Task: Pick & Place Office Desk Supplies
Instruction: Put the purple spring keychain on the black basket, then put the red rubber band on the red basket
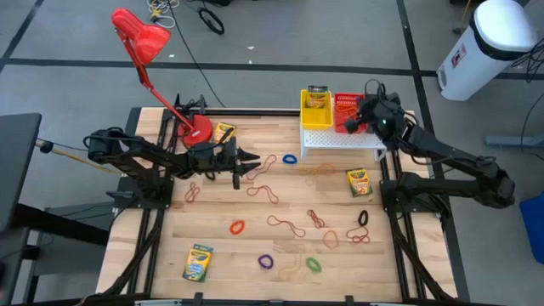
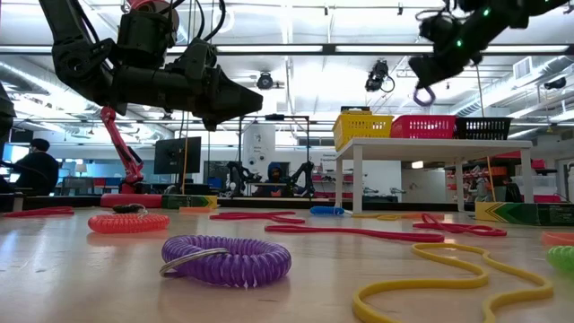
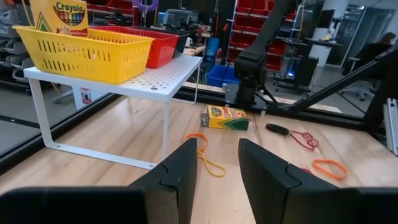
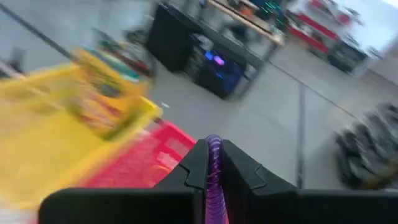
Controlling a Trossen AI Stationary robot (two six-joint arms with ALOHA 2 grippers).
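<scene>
Purple and coiled, a springy plastic band (image 4: pixel 213 180) is pinched between the closed fingers of the right gripper (image 1: pixel 355 116), which hangs over the red mesh basket (image 1: pixel 343 111) at about one o'clock on the table. That basket sits on a white perforated metal shelf (image 1: pixel 340 139), touching a yellow mesh basket (image 1: pixel 316 115) that holds an upright yellow-green crayon box (image 1: pixel 317 95). In the low view a black mesh basket (image 2: pixel 482 128) stands on the shelf beside the red one.

Toward ten o'clock, the left gripper (image 1: pixel 248 158) is raised above the wooden tabletop (image 1: pixel 221 212) with its fingers parted and nothing between them, close to the round base of the red desk lamp (image 1: pixel 197 130). Thin rubber-band loops in mixed colours (image 1: pixel 280 223) lie scattered across the middle of the table. One more crayon box (image 1: pixel 359 182) lies at three o'clock, another (image 1: pixel 198 262) at seven o'clock, and a third (image 1: pixel 224 132) just beside the lamp base
</scene>
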